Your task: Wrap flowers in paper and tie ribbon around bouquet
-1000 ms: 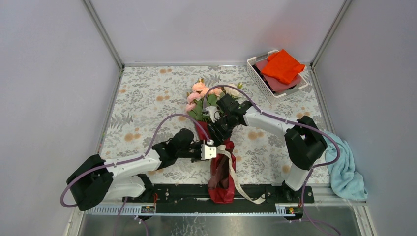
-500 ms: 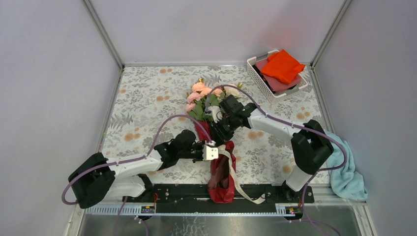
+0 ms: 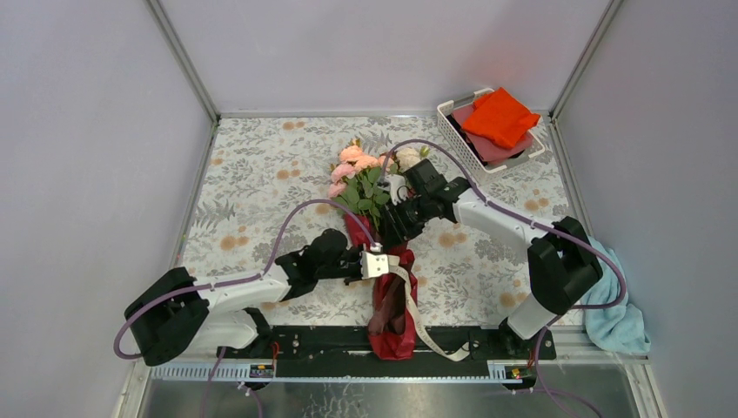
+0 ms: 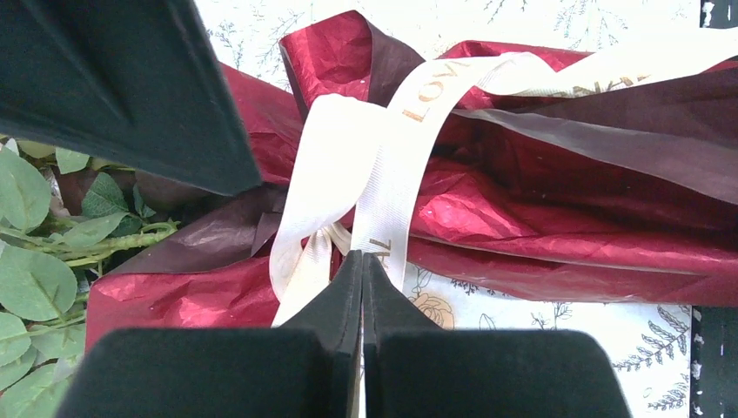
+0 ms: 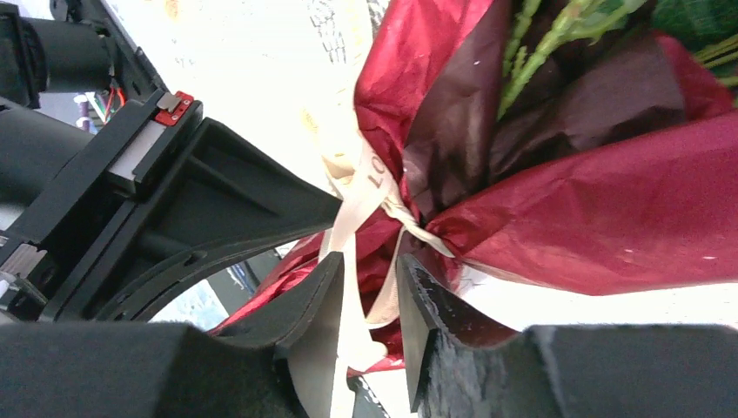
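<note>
The bouquet lies in the middle of the table, its pink and cream flowers pointing away from me. The dark red paper runs from them toward the near edge as a cone. The cream ribbon is knotted around the cone's narrow neck, and a long tail trails to the front rail. My left gripper is shut on a strand of ribbon just below the knot. My right gripper is at the neck from the far side. Its jaws stand apart with loose ribbon strands hanging between them. Green stems show inside the paper.
A white basket at the back right holds an orange cloth over a dull pink one. A light blue towel hangs off the table's right edge. The black rail runs along the near edge, under the cone's tip.
My left gripper has closed on the ribbon. My right gripper tightened a little, and its arm shifted slightly back and to the right. The flower heads stayed where they were.
</note>
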Available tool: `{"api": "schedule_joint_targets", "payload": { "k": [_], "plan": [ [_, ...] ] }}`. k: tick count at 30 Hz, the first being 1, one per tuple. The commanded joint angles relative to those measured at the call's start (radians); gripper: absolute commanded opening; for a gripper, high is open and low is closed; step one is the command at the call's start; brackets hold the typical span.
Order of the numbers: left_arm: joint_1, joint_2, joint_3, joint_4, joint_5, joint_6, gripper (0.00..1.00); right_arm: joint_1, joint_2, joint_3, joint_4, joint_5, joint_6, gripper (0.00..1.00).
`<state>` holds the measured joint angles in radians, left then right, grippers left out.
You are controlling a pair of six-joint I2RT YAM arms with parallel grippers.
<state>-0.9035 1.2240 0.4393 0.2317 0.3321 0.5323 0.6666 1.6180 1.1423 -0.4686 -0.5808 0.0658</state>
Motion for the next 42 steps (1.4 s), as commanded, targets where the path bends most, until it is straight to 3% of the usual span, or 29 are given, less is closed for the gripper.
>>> {"api": "schedule_joint_targets", "payload": {
  "k": [1, 5, 8, 14, 18, 23, 30, 35, 42],
  "plan": [
    [-0.009, 0.005, 0.007, 0.050, 0.008, 0.001, 0.00, -0.010, 0.009, 0.070, -0.023, 0.064, -0.007, 0.34],
    [-0.010, -0.021, 0.034, -0.055, 0.077, 0.084, 0.02, -0.010, 0.081, 0.087, -0.053, 0.060, -0.041, 0.23],
    [-0.011, -0.037, 0.076, -0.197, 0.096, 0.148, 0.35, -0.006, 0.114, 0.100, -0.080, 0.014, -0.061, 0.18],
    [-0.010, -0.013, 0.057, -0.098, 0.066, 0.129, 0.50, -0.001, 0.129, 0.070, -0.055, -0.068, -0.091, 0.16],
    [-0.012, 0.008, 0.034, -0.022, 0.025, 0.113, 0.41, 0.004, 0.138, 0.046, -0.020, -0.131, -0.081, 0.15],
    [-0.012, 0.032, 0.035, 0.004, 0.011, 0.121, 0.19, 0.005, 0.159, 0.044, -0.023, -0.169, -0.098, 0.15],
    [-0.012, 0.033, 0.021, 0.022, 0.038, 0.119, 0.00, 0.004, 0.155, 0.010, 0.029, -0.249, -0.085, 0.17],
    [-0.012, 0.046, 0.022, 0.067, 0.016, 0.112, 0.00, 0.004, 0.147, -0.024, 0.089, -0.299, -0.072, 0.23],
    [-0.012, 0.036, 0.021, 0.082, 0.001, 0.088, 0.00, 0.005, 0.162, -0.021, 0.083, -0.247, -0.049, 0.33]
  ]
}}
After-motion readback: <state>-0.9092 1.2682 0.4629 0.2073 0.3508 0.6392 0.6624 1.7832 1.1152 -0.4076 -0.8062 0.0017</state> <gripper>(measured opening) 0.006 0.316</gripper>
